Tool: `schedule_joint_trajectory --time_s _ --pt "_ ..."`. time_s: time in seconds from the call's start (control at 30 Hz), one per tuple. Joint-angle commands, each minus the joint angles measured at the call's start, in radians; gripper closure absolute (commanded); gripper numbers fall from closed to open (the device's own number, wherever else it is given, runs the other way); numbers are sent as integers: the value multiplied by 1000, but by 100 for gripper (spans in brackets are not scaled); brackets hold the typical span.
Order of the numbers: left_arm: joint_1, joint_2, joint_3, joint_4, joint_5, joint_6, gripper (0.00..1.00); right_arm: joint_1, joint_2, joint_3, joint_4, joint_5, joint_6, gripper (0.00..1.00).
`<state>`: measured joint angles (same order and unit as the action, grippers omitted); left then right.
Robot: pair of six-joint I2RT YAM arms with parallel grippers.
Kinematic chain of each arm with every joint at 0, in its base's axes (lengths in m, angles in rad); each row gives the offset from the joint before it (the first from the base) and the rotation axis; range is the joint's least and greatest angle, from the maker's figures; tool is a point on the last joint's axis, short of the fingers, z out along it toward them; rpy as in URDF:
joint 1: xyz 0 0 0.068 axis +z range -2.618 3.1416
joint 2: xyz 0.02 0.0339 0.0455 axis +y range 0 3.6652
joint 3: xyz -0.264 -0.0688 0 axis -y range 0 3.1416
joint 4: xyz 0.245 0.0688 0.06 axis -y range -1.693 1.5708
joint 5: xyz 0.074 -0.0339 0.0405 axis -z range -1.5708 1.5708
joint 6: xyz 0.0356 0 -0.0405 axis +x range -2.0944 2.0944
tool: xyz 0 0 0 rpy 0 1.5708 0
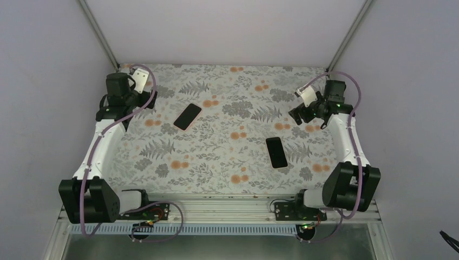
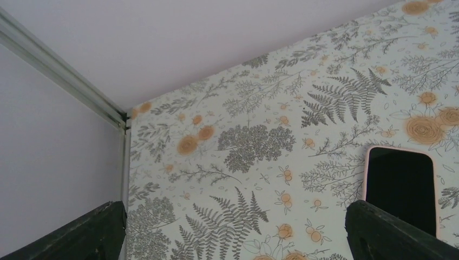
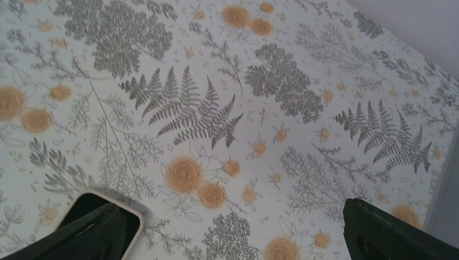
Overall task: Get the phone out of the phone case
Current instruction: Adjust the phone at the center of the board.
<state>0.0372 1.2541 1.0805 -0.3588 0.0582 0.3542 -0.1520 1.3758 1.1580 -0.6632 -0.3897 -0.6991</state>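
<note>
Phone (image 1: 187, 116) lies diagonally, long axis near-left to far-right.

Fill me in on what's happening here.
Nothing is being handled yet. The left gripper and right gripper hover open and empty over the far part of the floral table. The phone on the left lies screen-up in its pink phone case; a second black phone lies further right.

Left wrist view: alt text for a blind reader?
A black phone in a pink case lies flat on the floral table at right, its lower edge hidden by a finger of the open left gripper. Nothing is held.
</note>
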Motion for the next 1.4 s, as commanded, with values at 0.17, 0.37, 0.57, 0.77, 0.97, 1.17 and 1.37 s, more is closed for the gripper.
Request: schedule_joint_trajectory --time_s 0.17,0.37,0.57,0.77,0.97,1.17,1.37 --pt "4 -71 -37 43 -34 33 0 -22 -82 -129 -180 233 -260 1" --pt "4 -92 -90 72 -40 56 0 -12 -166 -295 -250 312 -368 60" --pt "4 -76 -102 80 -24 32 0 33 -92 -359 -318 293 -329 96" --pt "4 -77 -121 80 4 36 0 125 -26 -428 -267 301 -267 96" --pt "4 -111 -155 97 -23 57 0 150 22 -437 -221 308 -249 96" --pt "4 -121 -181 109 -32 63 0 173 76 -439 -188 296 -236 96" --pt "4 -115 -182 117 -38 63 0 229 119 -429 -199 228 -224 96"
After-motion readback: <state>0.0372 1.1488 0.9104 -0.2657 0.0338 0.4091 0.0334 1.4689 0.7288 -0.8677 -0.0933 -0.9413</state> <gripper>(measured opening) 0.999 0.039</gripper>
